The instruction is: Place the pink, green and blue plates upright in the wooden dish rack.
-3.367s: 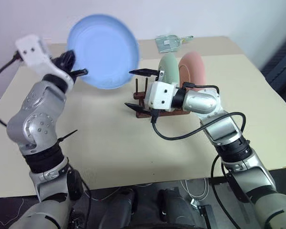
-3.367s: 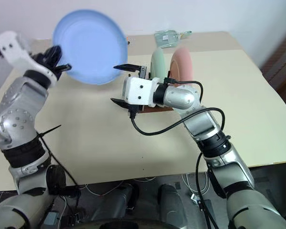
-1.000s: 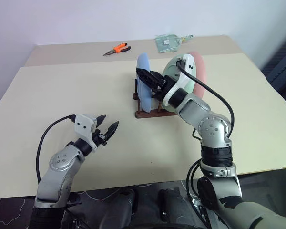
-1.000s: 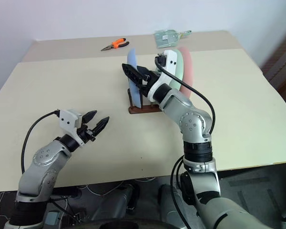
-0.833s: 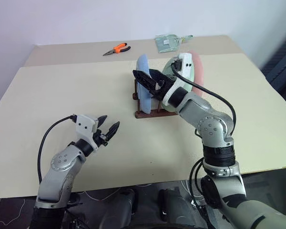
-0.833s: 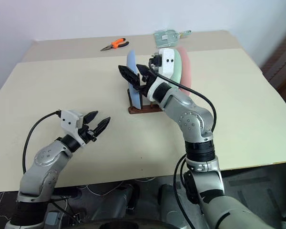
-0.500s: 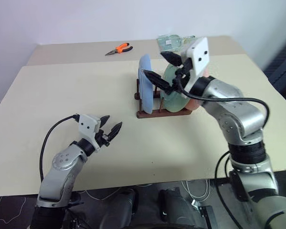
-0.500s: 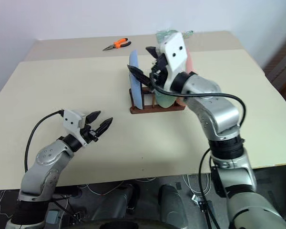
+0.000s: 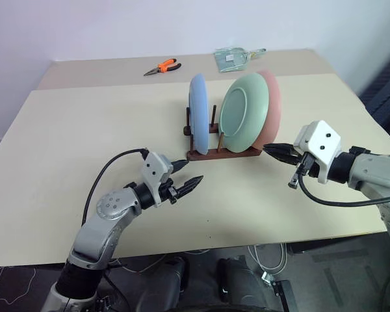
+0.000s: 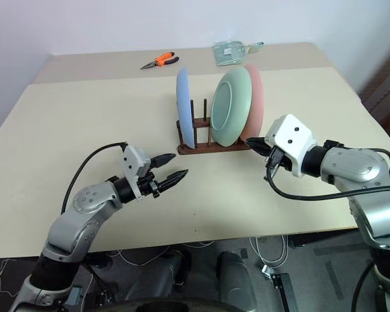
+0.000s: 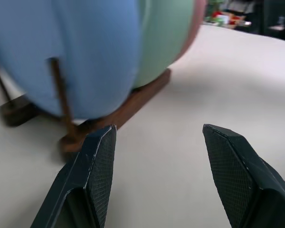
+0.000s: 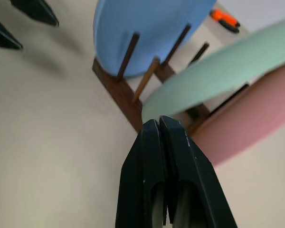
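All three plates stand upright in the wooden dish rack (image 9: 211, 155) mid-table: the blue plate (image 9: 197, 114) at its left end, the green plate (image 9: 244, 112) leaning in the middle, the pink plate (image 9: 273, 104) behind it on the right. My left gripper (image 9: 192, 170) hovers open and empty a short way in front of the rack's left end, pointing right, past the front of the rack. Off the rack's right end, my right gripper (image 9: 268, 148) is shut on nothing, its tip near the pink plate's (image 12: 247, 118) lower edge without touching.
Orange-handled pliers (image 9: 160, 66) and a clear plastic packet (image 9: 233, 57) lie near the table's far edge. Bare beige tabletop (image 9: 84, 130) spreads left of the rack and in front of it.
The blue plate, earlier held aloft by my left gripper, now stands in the rack. My right gripper pulled away from the plates to the right and shut. My left gripper moved right toward the rack.
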